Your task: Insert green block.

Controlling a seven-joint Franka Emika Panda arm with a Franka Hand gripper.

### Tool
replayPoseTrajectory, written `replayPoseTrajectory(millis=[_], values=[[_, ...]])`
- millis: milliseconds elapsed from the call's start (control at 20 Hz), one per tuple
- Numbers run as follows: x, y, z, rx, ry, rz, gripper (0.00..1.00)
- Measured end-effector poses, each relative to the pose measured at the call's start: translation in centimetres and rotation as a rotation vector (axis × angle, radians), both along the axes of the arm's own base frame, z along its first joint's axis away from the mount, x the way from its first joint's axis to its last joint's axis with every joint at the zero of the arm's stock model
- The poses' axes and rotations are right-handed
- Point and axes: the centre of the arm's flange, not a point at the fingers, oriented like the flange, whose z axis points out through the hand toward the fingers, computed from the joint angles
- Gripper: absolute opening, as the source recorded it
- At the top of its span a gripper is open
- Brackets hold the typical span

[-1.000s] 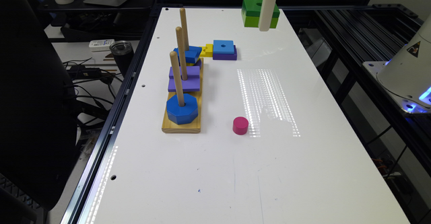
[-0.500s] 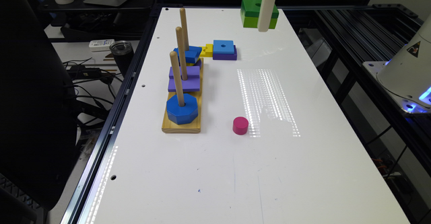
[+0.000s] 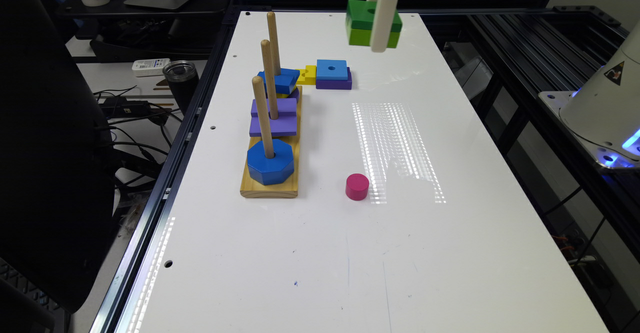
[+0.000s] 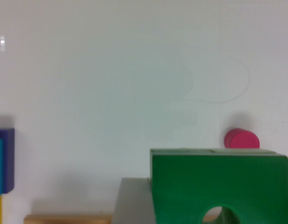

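Clamping the green block (image 3: 361,22) aloft, the gripper (image 3: 379,43) hangs to the right of 3 pegs (image 3: 267,80) (pink cylinder (image 3: 357,186) nearby).

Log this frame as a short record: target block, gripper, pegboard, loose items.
target: two-tone green square wooden block with centre hole, held above the table
gripper: white gripper at the block; gripping it
pegboard: wooden three-peg base; blue octagon block on the nearest peg
loose: magenta cylinder; light-blue square on purple square

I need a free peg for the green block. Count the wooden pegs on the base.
3, in a row on the wooden base: the near peg through the blue octagon, the middle peg through the purple square, the far peg through a blue block.
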Motion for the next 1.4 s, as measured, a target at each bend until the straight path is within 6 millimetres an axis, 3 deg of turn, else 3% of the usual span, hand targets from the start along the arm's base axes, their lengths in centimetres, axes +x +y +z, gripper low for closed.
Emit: replayPoseTrajectory(millis=[1400], values=[[8.6,4.2,-1.0,0.033,-0.022,0.004,0.0]])
